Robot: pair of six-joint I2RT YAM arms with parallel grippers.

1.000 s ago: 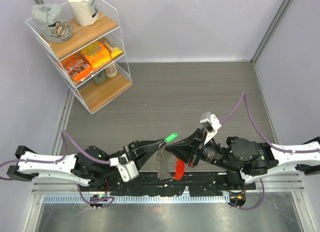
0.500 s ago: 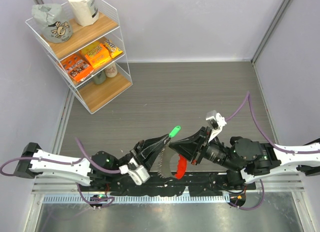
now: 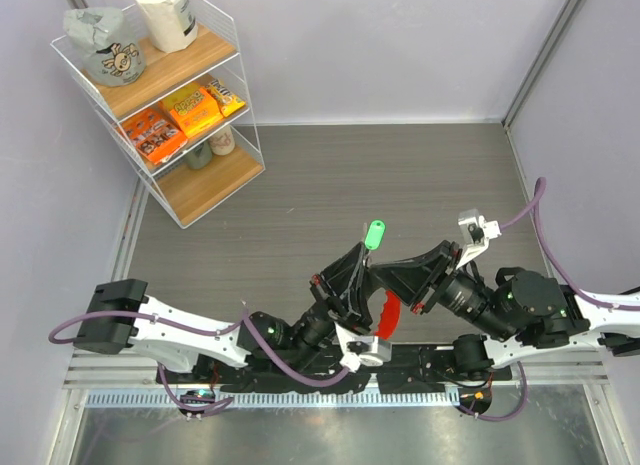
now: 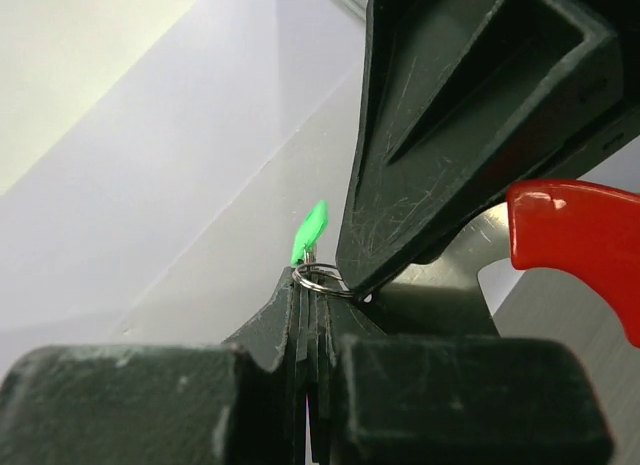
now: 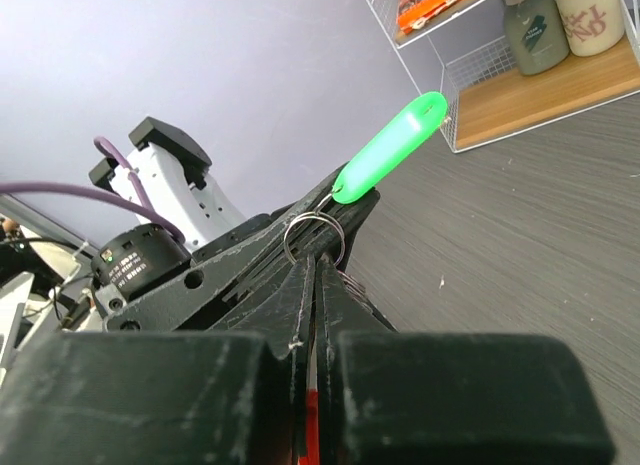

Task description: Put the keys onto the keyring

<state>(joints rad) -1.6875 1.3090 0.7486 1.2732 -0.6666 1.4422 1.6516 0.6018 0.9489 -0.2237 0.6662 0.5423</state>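
My left gripper (image 3: pixel 362 257) and right gripper (image 3: pixel 380 275) meet tip to tip above the table's near middle. The left gripper (image 4: pixel 305 278) is shut on the green key (image 4: pixel 309 231), whose small steel split ring (image 4: pixel 321 278) sits at its tips. The green key also shows from above (image 3: pixel 375 232) and in the right wrist view (image 5: pixel 391 149). The right gripper (image 5: pixel 322 257) is shut on the keyring; its red arc (image 3: pixel 387 315) hangs below and shows red between the fingers (image 5: pixel 318 425). The red arc also shows in the left wrist view (image 4: pixel 580 240). The black key and the silvery chain are hidden.
A wire shelf (image 3: pixel 215 30) with snack packets, bottles and bags stands at the back left; it also shows in the right wrist view (image 5: pixel 450 135). A metal rail (image 3: pixel 300 395) runs along the near edge by the arm bases. Purple cables trail from both arms.
Both grippers moved together to the right and farther from the near edge, staying tip to tip. The green key rose with them. The left arm stretched well to the right.
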